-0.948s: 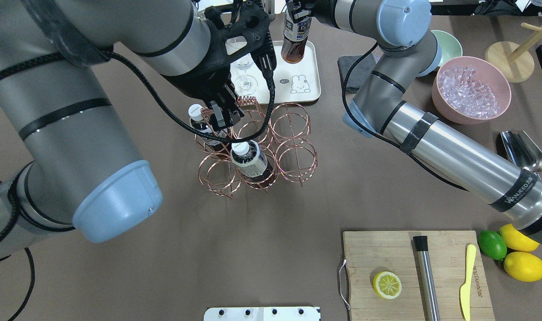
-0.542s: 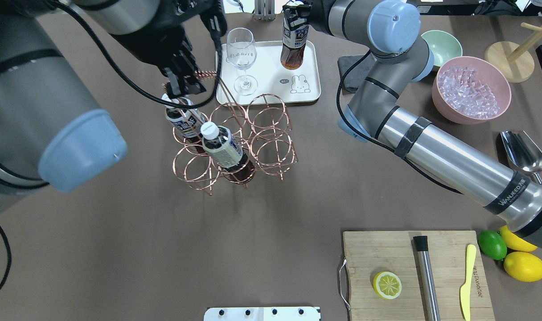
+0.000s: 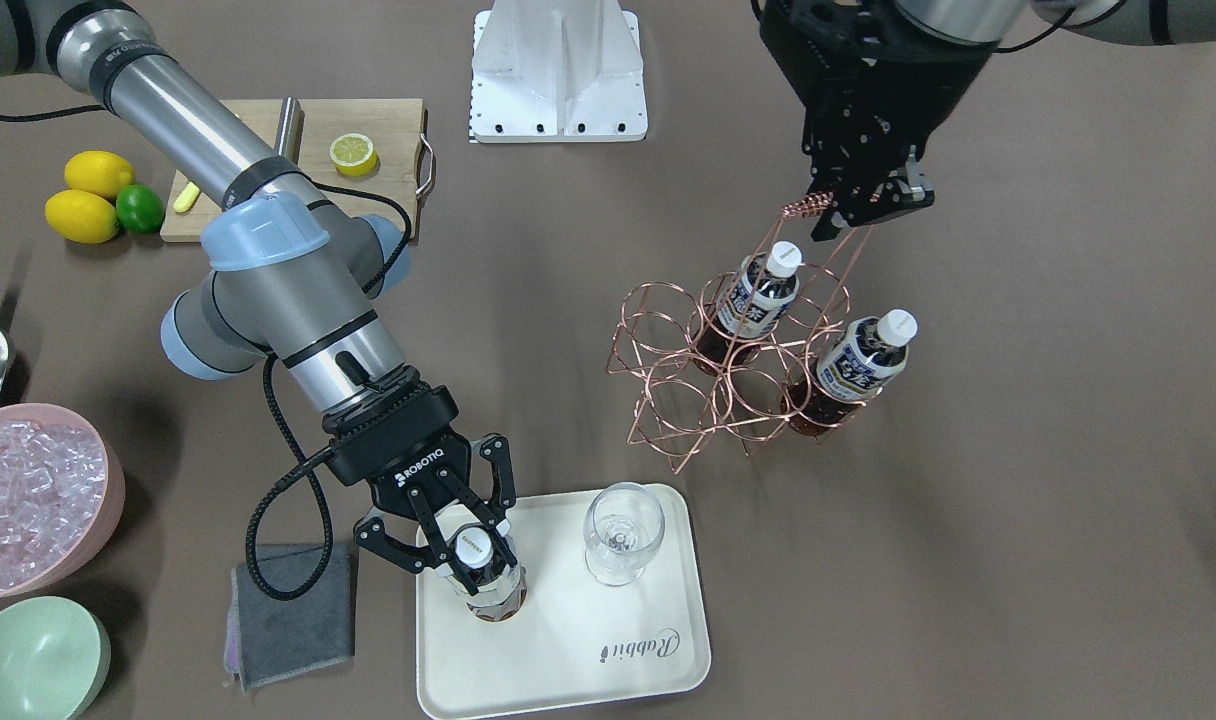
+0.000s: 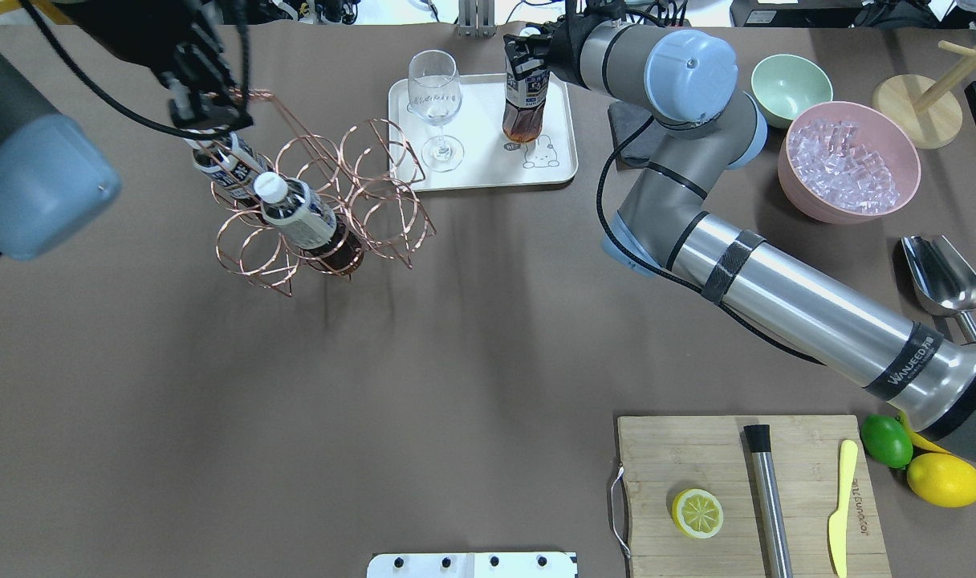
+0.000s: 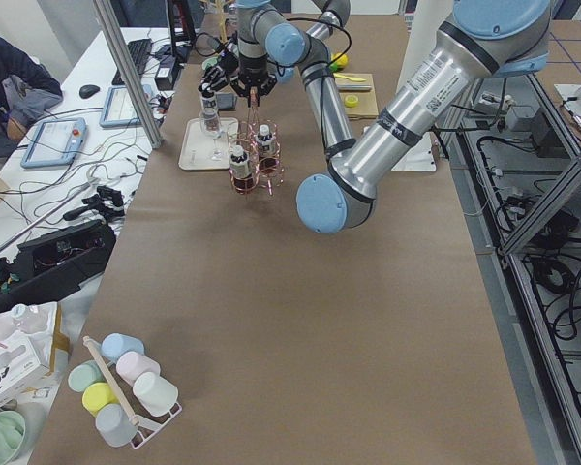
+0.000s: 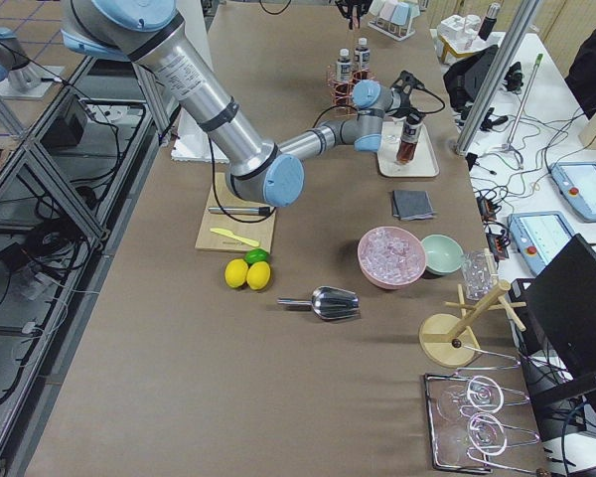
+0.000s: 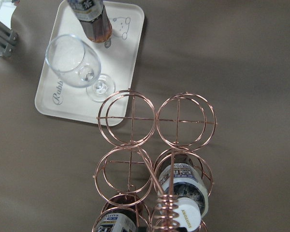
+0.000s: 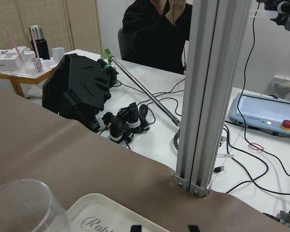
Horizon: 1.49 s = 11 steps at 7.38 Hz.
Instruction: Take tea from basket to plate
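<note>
My right end effector (image 3: 473, 558) is clamped on a small clear plastic tea bottle (image 3: 490, 592), just under its white cap. The tea bottle is full of dark red-brown drink and has a white-and-dark printed label. It stands upright on the end toward my right of a cream-white tray (image 3: 588, 630) with rounded corners. The tray is by the far edge of the brown tabletop (image 3: 1018, 500), away from my base. I cannot tell if the bottle's bottom touches the tray. A clear stemmed glass (image 3: 623, 530) stands on the tray near the bottle, not touching it.

My left end effector (image 3: 856, 208) is closed on the coil at the top of the handle of a rose-gold wire basket (image 3: 738, 375). The basket is to my left of the tray, apart from it. Two more bottles like mine (image 3: 758, 300) (image 3: 863, 365) lean in two of its six ring cells.

The front-facing view looks down on the cap, with a black finger (image 3: 393, 545) on each side. The overhead view shows the label and the brown drink (image 4: 522, 112) from the side, next to a small rabbit drawing. The left wrist view shows the bottle's lower half (image 7: 94, 21), plus the word "Rabbit" on the tray. The right wrist view shows the glass rim (image 8: 19, 208), a bit of tray, and two dark fingertips (image 8: 135, 227) set apart.
</note>
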### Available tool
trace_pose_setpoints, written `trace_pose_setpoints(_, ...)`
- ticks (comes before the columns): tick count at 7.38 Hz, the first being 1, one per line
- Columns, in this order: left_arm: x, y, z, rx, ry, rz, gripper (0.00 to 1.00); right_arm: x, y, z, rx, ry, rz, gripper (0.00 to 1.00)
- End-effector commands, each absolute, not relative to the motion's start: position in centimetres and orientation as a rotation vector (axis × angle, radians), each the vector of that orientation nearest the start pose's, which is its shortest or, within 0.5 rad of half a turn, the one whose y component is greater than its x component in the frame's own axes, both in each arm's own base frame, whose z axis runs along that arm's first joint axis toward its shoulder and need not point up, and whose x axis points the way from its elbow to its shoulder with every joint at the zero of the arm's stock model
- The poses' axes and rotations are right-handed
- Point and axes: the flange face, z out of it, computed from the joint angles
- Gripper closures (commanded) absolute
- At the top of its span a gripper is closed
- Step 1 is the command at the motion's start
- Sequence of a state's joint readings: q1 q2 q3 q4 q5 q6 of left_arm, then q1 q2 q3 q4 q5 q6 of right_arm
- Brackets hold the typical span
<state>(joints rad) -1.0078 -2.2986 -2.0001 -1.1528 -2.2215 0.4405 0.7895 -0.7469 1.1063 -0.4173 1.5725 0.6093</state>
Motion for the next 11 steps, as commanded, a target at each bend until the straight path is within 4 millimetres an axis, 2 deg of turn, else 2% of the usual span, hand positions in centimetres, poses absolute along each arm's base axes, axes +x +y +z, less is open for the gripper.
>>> trace_pose_setpoints(1, 18.0, -53.9, 17.3, 0.667, 0.652, 1.202, 1.0, -46.1, -65.0, 22.5, 1.155, -0.965, -0.141, 1.0)
trace_pose_setpoints(3, 14.4, -54.8, 20.8, 0.641, 0.617, 1.207, 1.0, -46.1, -65.0, 22.8, 1.151, -0.962, -0.141, 1.0)
trace_pose_setpoints(6, 10.1, -55.1, 26.1, 0.562, 0.607, 1.121, 1.0, -46.7, -64.5, 23.3, 1.141, -0.963, -0.149, 1.0)
trace_pose_setpoints(8, 8.5, -54.7, 29.4, 0.528, 0.601, 1.133, 1.0, -46.7, -64.5, 23.1, 1.143, -0.965, -0.146, 1.0)
trace_pose_setpoints(9, 8.0, -54.7, 30.5, 0.518, 0.595, 1.141, 1.0, -46.7, -64.5, 23.0, 1.144, -0.966, -0.145, 0.27)
trace_pose_setpoints(10, 7.6, -55.0, 31.4, 0.517, 0.587, 1.167, 1.0, -46.6, -64.5, 22.8, 1.14, -0.977, -0.136, 0.0)
trace_pose_setpoints(11, 7.0, -55.6, 32.3, 0.525, 0.577, 1.181, 1.0, -46.6, -64.4, 22.6, 1.136, -0.987, -0.125, 0.0)
